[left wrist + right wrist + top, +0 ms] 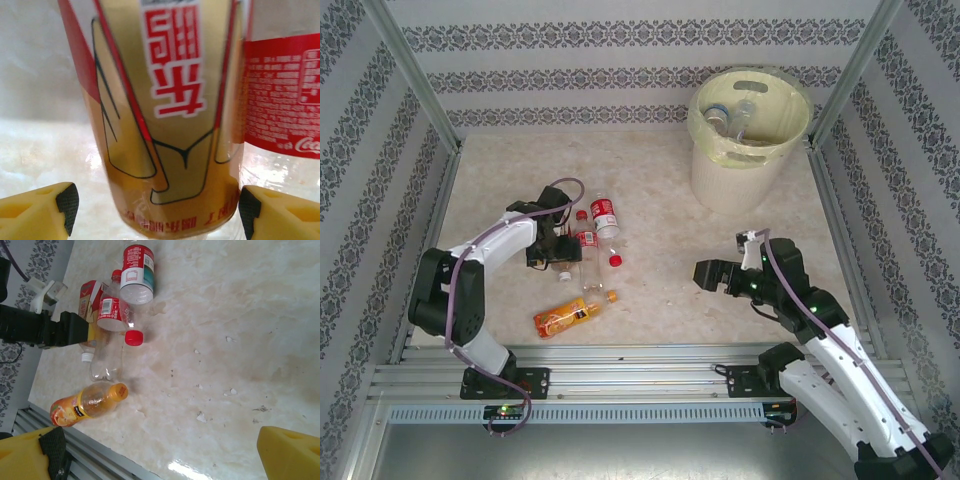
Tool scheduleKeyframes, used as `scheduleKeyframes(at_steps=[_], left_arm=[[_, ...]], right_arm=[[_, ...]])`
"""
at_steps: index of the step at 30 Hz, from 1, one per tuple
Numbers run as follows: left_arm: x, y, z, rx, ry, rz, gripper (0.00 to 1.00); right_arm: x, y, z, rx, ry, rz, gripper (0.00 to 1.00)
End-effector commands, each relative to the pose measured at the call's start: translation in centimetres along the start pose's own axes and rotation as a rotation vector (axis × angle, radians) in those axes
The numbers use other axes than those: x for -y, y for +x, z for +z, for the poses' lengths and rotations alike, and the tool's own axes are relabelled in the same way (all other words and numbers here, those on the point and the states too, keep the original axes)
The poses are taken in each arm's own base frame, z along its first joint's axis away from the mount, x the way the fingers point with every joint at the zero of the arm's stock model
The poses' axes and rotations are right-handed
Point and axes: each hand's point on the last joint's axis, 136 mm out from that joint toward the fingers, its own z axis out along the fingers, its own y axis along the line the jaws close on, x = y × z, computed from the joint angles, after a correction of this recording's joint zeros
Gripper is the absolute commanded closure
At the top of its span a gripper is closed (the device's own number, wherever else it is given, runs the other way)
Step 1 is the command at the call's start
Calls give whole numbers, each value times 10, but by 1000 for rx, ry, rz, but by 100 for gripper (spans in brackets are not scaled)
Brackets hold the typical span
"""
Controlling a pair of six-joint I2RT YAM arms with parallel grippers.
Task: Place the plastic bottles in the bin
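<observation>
Left gripper (156, 206) jaws apart, straddling gold-label bottle (165, 115), gap on one side. Centre first, squeeze mid-body; red-label bottle (282, 95) sits just beside. Right gripper (162, 450) wide, empty. Bin (730, 180) well ahead.

Round white bin (720, 185) with pale yellow-green liner standing upright at far right, clear bottles (721, 116) lying inside it, gold-and-red bottle (165, 125), red-labelled bottle (605, 214), red-capped bottle (587, 240) and unlabelled bottle (592, 278) lying clustered at left, orange bottle (563, 319) lying nearer, apart.
</observation>
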Motion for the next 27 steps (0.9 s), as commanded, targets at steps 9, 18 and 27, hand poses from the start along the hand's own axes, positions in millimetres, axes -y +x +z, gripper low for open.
scheduleKeyframes(at_steps=[9,18,27], left_arm=[[4,-17,5,-9,44,-7,16],[0,-16,5,-41,31,-5,27],[1,-18,-11,-61,50,58,37]], right_arm=[[-33,-33,8,28,-31,-60,2],[-36,-34,7,44,-33,-60,2],[-57,-55,18,63,-42,-74,2]])
